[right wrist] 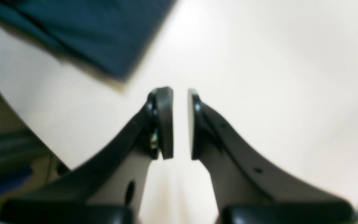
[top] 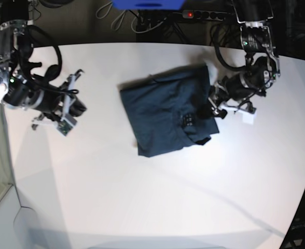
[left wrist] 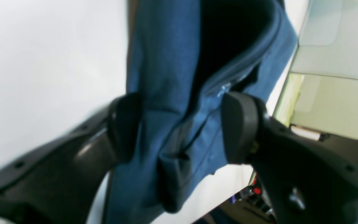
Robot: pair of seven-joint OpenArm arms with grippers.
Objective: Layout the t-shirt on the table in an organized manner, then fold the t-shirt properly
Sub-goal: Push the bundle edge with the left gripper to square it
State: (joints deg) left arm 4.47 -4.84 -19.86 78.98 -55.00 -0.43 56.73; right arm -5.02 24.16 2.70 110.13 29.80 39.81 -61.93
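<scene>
The dark navy t-shirt [top: 163, 111] lies folded into a rough rectangle in the middle of the white table [top: 142, 197]. My left gripper [top: 213, 106] is at the shirt's right edge. In the left wrist view its fingers [left wrist: 124, 127] stand wide apart astride a bunched fold of the t-shirt [left wrist: 163, 62], so the left gripper [left wrist: 182, 96] is open. My right gripper [top: 79, 106] is far to the left over bare table. The right gripper [right wrist: 180, 91] shows only a narrow gap and holds nothing. A corner of the t-shirt [right wrist: 98, 28] lies beyond it.
The table's curved edge [right wrist: 17, 109] runs close by the right gripper, with floor below it. Behind the table's far edge lie cables and a power strip [top: 194, 14] with a red light. Pale panels [left wrist: 334, 102] show beyond the table edge.
</scene>
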